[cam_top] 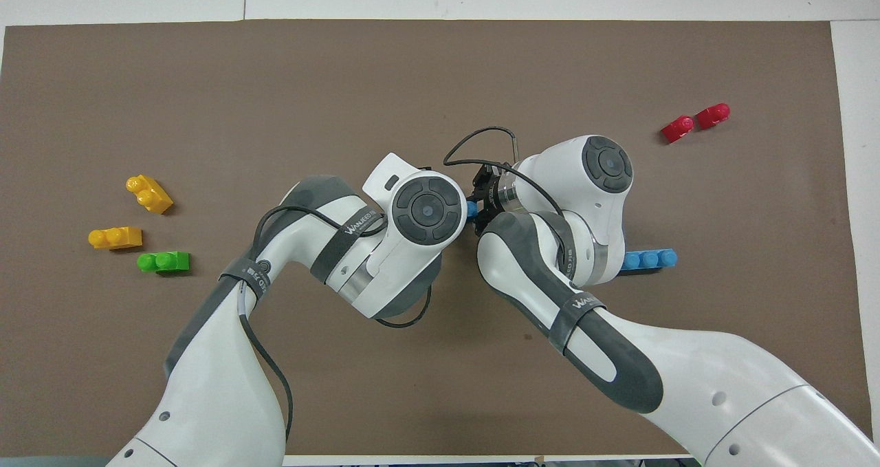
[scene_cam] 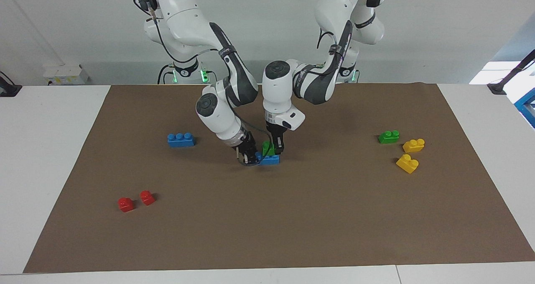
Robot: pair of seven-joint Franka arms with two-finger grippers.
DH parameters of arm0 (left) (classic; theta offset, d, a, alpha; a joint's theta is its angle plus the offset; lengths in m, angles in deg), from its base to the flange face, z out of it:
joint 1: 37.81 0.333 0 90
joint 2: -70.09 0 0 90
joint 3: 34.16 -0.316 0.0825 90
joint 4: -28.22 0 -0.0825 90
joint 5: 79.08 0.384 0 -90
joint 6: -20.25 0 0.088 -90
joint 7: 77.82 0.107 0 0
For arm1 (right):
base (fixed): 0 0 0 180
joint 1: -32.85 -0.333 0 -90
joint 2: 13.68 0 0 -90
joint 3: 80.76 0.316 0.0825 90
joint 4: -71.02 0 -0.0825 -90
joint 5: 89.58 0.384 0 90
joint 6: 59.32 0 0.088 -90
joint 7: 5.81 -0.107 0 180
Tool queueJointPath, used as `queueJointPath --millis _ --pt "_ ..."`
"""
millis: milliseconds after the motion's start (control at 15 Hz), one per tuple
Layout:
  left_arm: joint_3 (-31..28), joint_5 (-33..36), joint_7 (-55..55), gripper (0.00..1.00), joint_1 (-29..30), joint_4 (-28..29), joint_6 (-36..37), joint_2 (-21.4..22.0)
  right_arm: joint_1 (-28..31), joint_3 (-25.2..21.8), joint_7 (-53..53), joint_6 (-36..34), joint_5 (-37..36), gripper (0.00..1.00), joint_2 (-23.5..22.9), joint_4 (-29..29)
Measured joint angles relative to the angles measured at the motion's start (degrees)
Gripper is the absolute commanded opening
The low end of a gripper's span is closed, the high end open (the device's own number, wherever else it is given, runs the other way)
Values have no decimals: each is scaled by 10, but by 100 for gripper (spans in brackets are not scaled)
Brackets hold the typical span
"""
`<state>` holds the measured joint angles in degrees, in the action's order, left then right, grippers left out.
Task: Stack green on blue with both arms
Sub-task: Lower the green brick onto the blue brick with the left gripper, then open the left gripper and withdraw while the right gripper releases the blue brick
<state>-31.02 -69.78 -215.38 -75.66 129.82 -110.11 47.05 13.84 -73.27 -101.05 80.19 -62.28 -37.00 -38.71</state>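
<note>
Both pincers meet at mid-desk, each pinching a brick.

Left pincer (scene_cam: 276,149) comes straight down and pinches the green brick (scene_cam: 266,147), which sits on top of a blue brick (scene_cam: 269,159) lying on the brown mat (scene_cam: 292,217) near the middle of the desk. Right pincer (scene_cam: 250,155) slants in and is pressed onto that blue brick at its end toward the right arm. From overhead the two wrists cover nearly all of it. Another blue brick (scene_cam: 180,139) lies toward the right arm's end of the mat, with two red bricks (scene_cam: 136,200) nearer the mat's edge away from the robots. Toward the left arm's end lie a second green brick (scene_cam: 388,136) and two yellow bricks (scene_cam: 410,154).
</note>
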Motion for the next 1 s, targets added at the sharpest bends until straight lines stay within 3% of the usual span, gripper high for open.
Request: queueJointPath --millis 200,267,800,867,1000 --pt "0 0 1 0 0 0 0 0 0 0 0 0 0 0 0 0" --pt "0 2 2 99 0 0 0 0 0 0 0 0 0 0 0 0" --pt "3 14 54 100 0 0 5 -6 6 -1 1 2 13 0 0 0" --pt "1 14 65 100 3 0 5 -5 6 -1 1 2 14 16 0 0" --pt "1 14 99 100 21 0 5 4 6 -1 1 2 14 79 0 0"
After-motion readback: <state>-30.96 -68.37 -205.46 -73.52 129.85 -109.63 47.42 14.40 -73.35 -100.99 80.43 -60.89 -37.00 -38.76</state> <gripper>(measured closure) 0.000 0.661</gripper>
